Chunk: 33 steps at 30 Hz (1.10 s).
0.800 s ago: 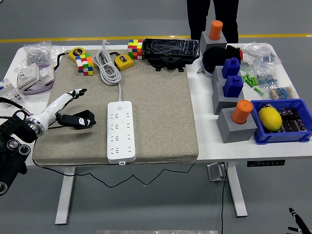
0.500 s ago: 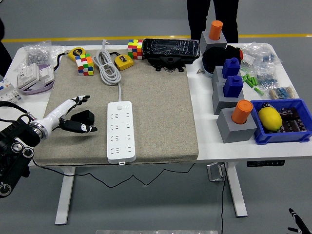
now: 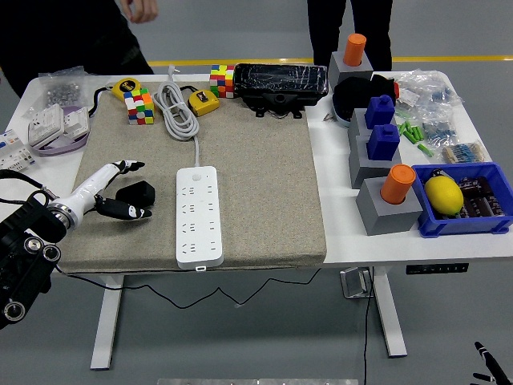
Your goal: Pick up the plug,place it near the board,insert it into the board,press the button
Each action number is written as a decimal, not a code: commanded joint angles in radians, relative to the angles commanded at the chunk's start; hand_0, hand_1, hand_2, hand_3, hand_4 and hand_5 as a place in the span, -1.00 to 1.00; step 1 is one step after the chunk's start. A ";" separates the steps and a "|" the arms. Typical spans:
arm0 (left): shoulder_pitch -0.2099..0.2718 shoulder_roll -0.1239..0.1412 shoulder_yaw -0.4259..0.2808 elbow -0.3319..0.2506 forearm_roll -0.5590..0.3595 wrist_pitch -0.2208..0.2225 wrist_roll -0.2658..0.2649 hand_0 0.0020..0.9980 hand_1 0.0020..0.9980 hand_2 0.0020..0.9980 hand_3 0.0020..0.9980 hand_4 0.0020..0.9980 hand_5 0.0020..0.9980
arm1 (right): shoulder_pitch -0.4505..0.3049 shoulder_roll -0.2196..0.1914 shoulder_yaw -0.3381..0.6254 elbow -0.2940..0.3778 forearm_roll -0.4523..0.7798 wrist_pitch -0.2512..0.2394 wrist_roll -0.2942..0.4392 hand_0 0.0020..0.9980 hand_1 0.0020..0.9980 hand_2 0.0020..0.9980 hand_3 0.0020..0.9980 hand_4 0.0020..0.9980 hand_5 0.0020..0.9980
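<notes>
The black plug point(image 3: 141, 192) lies on the grey mat point(image 3: 256, 160), left of the white power strip point(image 3: 199, 215). The strip's round button point(image 3: 197, 173) is at its far end, and its white cable point(image 3: 176, 112) coils toward the back. My left hand point(image 3: 133, 190) reaches in from the lower left. Its upper fingers point(image 3: 128, 166) are spread above the plug and its thumb point(image 3: 132, 212) is just below it, so the hand is open around the plug without closing on it. Of my right hand point(image 3: 487, 361) only a small black tip shows at the lower right corner, below the table.
On the back part of the mat are two colour cubes point(image 3: 138, 106), a yellow tape measure point(image 3: 126, 86) and a black case point(image 3: 280, 80). Grey blocks with orange and blue pegs point(image 3: 383, 140) and a blue bin point(image 3: 461, 200) stand at the right. A person in dark clothes point(image 3: 72, 36) leans in at the top left.
My left hand has drawn slightly left and lowered around the plug. The plug is still in about the same spot. A person has come into view at the top left.
</notes>
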State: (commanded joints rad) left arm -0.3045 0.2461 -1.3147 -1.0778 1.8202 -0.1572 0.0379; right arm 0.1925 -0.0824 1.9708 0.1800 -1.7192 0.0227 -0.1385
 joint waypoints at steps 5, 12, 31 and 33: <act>0.001 -0.003 -0.007 0.005 0.018 -0.001 0.010 0.73 0.80 0.71 0.70 1.00 -1.00 | 0.001 -0.001 0.001 0.000 -0.001 0.000 0.000 0.69 0.51 0.43 0.53 1.00 0.90; 0.002 -0.006 -0.007 0.014 0.023 0.021 0.011 0.62 0.71 0.66 0.64 1.00 -1.00 | 0.002 0.000 0.002 0.000 -0.003 0.000 0.001 0.68 0.51 0.43 0.53 1.00 0.90; 0.002 -0.012 -0.002 0.021 0.035 0.058 0.015 0.32 0.41 0.18 0.21 1.00 -1.00 | 0.003 -0.001 0.003 0.000 -0.006 0.000 0.000 0.68 0.51 0.43 0.53 1.00 0.90; 0.003 -0.013 -0.002 0.021 0.039 0.058 0.018 0.32 0.41 0.18 0.21 1.00 -1.00 | 0.002 -0.001 0.002 0.000 -0.006 0.000 0.000 0.68 0.51 0.43 0.53 1.00 0.90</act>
State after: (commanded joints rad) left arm -0.3017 0.2335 -1.3165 -1.0565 1.8594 -0.0988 0.0558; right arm 0.1948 -0.0834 1.9730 0.1800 -1.7248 0.0225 -0.1383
